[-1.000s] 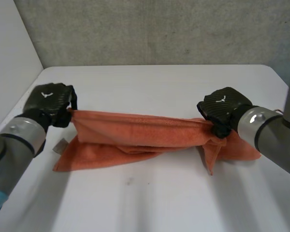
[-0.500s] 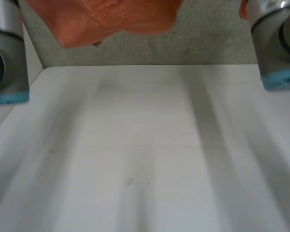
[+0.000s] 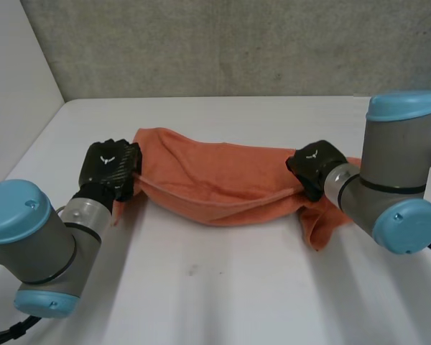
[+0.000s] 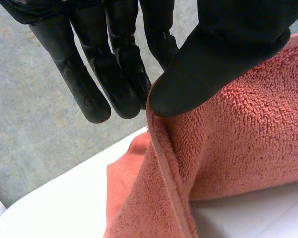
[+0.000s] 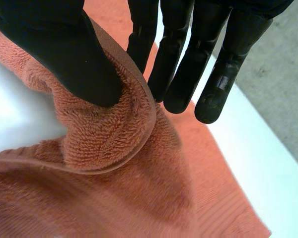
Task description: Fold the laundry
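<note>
One orange towel [image 3: 215,183] lies stretched across the middle of the white table [image 3: 223,287], bunched lengthwise into a loose band, its hemmed edge sagging along the near side. Each end is pinched. The left hand [image 3: 111,169] takes the hem at the towel's left end, its thumb [image 4: 208,64] pressing the cloth against straight fingers [image 4: 119,74]. The right hand [image 3: 312,164] nips the hem near the right end in the same way, thumb down on a curled-over lip of terry. Beyond the right hand a loose tail of cloth spills toward the near side of the table. Holding both ends of one edge probably serves to spread the towel wide and draw that edge straight, ready to be laid out for a fold. The slack and wrinkles in the middle suggest it is not yet flat. The table is smooth and bare around the towel, apart from a small dark speck [image 3: 192,270] nearer the robot. A rough grey wall [image 3: 223,43] closes the far side, and a plain white panel [image 3: 18,93] stands at the left.
</note>
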{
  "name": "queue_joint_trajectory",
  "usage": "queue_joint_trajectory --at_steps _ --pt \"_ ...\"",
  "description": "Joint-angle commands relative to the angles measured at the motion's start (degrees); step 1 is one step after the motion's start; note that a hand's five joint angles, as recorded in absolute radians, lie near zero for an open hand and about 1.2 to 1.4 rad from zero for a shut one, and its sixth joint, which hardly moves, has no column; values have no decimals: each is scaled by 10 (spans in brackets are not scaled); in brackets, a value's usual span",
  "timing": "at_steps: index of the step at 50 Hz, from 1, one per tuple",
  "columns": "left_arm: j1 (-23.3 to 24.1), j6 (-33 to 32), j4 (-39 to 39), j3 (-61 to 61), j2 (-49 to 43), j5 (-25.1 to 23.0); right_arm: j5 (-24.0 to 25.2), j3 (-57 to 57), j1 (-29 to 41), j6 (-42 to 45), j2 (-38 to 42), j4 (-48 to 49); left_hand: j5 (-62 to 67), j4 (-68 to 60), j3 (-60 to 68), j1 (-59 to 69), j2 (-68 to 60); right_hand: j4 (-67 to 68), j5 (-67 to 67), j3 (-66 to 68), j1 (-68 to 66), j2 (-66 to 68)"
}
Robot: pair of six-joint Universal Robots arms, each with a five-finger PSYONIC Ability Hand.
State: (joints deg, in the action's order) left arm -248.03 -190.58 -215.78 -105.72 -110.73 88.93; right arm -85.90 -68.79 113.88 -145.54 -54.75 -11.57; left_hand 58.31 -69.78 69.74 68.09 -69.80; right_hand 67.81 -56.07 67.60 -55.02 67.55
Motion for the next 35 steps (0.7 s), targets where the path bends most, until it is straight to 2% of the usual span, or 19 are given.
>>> queue_joint_trajectory --at_steps 1,3,6,8,12,17,24,31,35 --pt "-2 1 6 1 43 1 -1 -37 -13 -67 -26 8 117 -102 103 119 -102 -267 249 -265 139 -264" --pt "-2 2 6 -1 48 2 4 -68 -34 -138 -57 15 117 -102 103 119 -102 -337 319 -334 209 -334" --pt "-3 1 6 -5 53 3 6 -86 -40 -175 -73 22 117 -102 103 119 -102 -338 321 -336 211 -336" --pt "-8 2 6 -7 58 3 15 -131 -54 -236 -105 43 117 -102 103 119 -102 -337 319 -335 209 -334" --pt "-17 1 6 -9 58 3 38 -184 -78 -282 -150 61 117 -102 103 119 -102 -337 319 -335 209 -334" --pt "-52 2 4 -7 59 3 82 -287 -132 -347 -243 92 117 -102 103 119 -102 -313 296 -311 185 -311" --pt "-86 2 4 -4 64 3 107 -353 -164 -359 -285 92 117 -102 103 119 -102 -273 256 -271 145 -270" --pt "-97 12 5 -4 65 2 130 -386 -169 -360 -282 95 117 -102 103 119 -102 -268 250 -266 140 -265" --pt "-97 20 5 -5 65 2 130 -384 -165 -367 -255 104 117 -102 103 119 -102 -273 255 -271 145 -270"
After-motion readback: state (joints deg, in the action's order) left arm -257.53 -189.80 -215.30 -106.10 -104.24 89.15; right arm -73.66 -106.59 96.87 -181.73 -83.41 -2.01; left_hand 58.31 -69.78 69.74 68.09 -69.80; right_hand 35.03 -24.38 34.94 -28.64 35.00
